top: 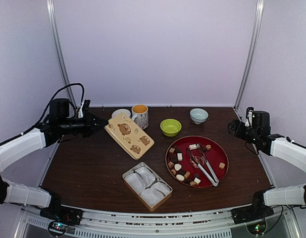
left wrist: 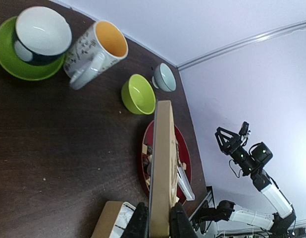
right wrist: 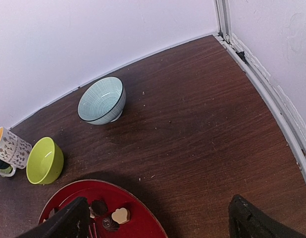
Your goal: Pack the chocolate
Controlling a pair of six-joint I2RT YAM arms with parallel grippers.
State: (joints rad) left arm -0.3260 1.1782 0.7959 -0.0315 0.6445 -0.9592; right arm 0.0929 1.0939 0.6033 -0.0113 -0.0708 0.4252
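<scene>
On red plate [top: 215,148], chocolate [top: 178,156]: tan, dark, perhaps cream.

A patterned mug [top: 140,116], a green bowl [top: 171,127] and a pale blue bowl [top: 199,115] stand apart on the dark table [top: 88,163].

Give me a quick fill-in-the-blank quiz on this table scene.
The chocolate lies on a ___ plate.
The left gripper clamps the tan ___.
The right gripper has its jaws ___.
Missing words: red; lid; open.
</scene>
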